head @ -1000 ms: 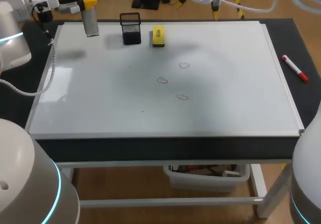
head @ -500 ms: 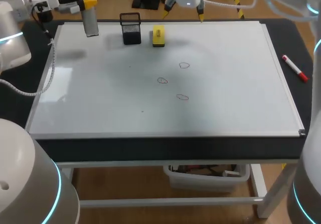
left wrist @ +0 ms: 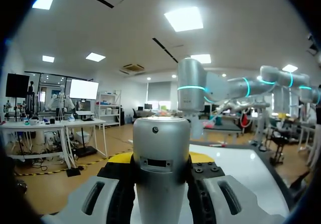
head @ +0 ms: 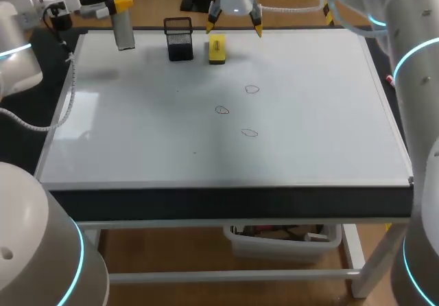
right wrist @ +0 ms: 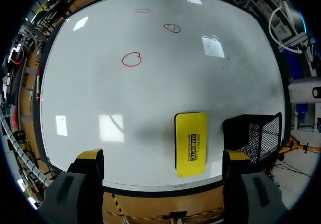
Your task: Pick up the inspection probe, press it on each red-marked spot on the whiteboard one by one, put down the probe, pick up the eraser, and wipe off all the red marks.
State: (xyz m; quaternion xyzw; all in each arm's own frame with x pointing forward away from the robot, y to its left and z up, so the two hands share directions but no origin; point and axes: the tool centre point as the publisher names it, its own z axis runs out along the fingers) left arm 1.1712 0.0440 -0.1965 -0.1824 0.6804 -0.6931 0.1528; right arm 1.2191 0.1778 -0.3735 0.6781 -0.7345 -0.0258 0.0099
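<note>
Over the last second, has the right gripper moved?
Yes. The right gripper has moved left along the table's far side, closing on the yellow rectangular eraser.

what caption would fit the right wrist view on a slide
Right hand open above the eraser, mesh cup beside it, three red marks ahead on the whiteboard.

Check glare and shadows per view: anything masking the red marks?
Head view: soft grey shadow near the far left corner of the whiteboard; the three red marks are faint but clear of it. Right wrist view: bright ceiling-light reflections on the board, none over a mark; dim shadow beside the eraser. Left wrist view: the probe blocks most of the board; no marks visible.
</note>
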